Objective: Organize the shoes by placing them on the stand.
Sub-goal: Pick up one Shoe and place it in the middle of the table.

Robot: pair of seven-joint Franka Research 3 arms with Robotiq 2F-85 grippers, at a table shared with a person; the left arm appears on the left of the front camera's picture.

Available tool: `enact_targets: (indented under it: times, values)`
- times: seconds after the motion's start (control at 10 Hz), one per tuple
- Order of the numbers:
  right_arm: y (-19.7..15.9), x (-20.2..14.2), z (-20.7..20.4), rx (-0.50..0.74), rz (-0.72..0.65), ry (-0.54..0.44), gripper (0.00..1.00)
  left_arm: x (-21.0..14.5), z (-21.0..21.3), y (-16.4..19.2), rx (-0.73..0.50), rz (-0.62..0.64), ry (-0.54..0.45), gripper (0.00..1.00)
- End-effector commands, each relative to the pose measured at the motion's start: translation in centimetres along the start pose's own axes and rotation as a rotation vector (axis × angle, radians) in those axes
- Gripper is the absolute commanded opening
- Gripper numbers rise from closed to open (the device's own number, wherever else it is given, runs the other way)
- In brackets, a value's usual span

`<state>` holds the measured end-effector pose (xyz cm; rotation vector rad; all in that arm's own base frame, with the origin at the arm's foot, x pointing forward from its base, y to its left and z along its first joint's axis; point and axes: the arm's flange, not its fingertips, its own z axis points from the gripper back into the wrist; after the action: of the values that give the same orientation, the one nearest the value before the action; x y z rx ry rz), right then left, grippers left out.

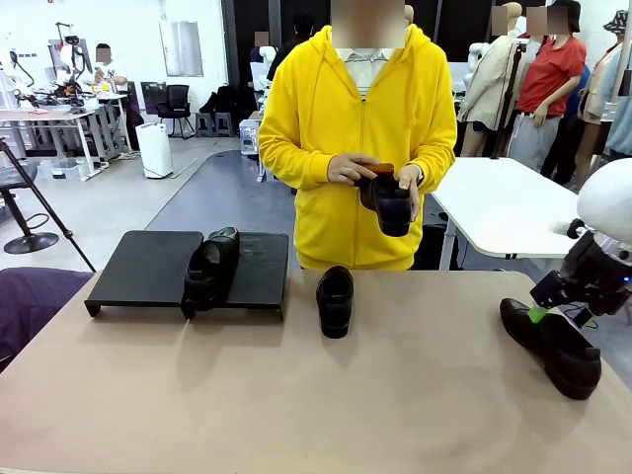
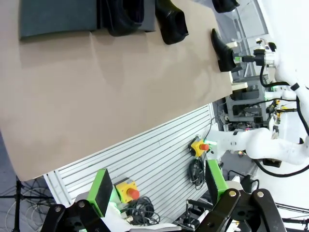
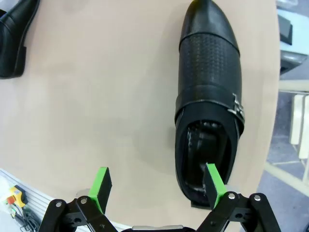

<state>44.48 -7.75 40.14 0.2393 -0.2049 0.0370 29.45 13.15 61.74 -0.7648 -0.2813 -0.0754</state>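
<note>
Front feed, my notes. Tan tabletop (image 1: pixel 296 395) fills 6 o'clock. Grey floor (image 1: pixel 118 207) runs off toward 10 o'clock. White table (image 1: pixel 504 202) at 2 o'clock. Black office chair (image 1: pixel 176 104), white box unit (image 1: pixel 155 150) (can't tell what) and cluttered workbenches (image 1: pixel 59 123) at 10 o'clock. White wall (image 1: pixel 128 30) behind. Light soft, even.

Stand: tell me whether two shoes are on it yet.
No, one shoe lies on the stand; a loafer sits on the table beside it.

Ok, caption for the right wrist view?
Open right gripper above the heel end of a pointed black dress shoe on the tan table, one pad over its opening.
</note>
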Motion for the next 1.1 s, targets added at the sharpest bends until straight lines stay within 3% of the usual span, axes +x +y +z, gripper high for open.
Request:
enact_targets:
  times: [0.0, 0.9, 1.0]
  values:
    - [-1.3, 1.1, -1.0, 0.03, 0.018, -0.017, 1.0, -0.2, 0.0, -0.1, -0.003, 0.001, 0.004, 1.0]
    - [-1.9, 1.6, -4.9, 0.061, 0.009, 0.031, 1.0, -0.2, 0.0, -0.1, -0.003, 0.001, 0.004, 1.0]
    - [-1.9, 1.6, -4.9, 0.064, 0.022, 0.041, 0.77, -0.2, 0.0, -0.1, -0.003, 0.001, 0.004, 1.0]
